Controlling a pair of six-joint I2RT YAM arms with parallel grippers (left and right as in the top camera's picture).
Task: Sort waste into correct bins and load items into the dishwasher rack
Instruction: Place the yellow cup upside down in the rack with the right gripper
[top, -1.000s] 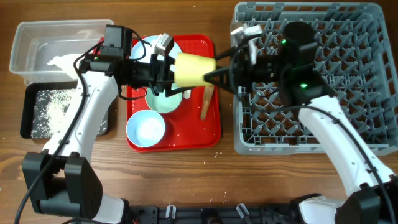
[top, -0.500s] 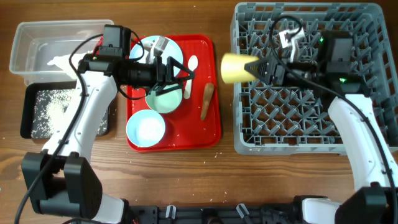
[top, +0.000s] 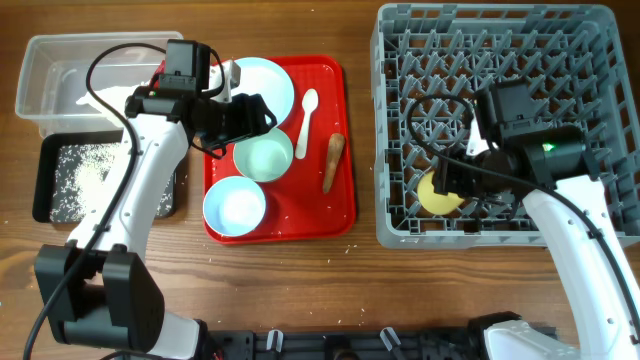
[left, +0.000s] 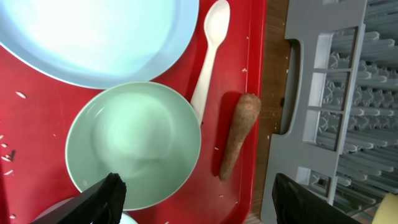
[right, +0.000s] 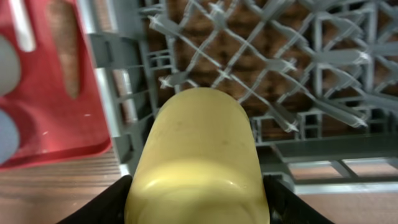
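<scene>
One yellow cup gripped at the rack's near-left corner; the other dishes wait on the tray.
Right jaws clasp the small yellow cup (right: 198, 168) across its smooth sides, just above the pegs of the dishwasher rack (right: 298, 74). It looks like light, stiff, rather slippery plastic, so a hold across the body suits it. Farther left, the left jaws stand wide and empty over the red tray (left: 37, 124), above a pale green bowl (left: 134, 143) that seems rigid and best pinched at its rim. Beyond lie the thin white spoon (left: 208, 56) and the blue plate (left: 93, 31).
</scene>
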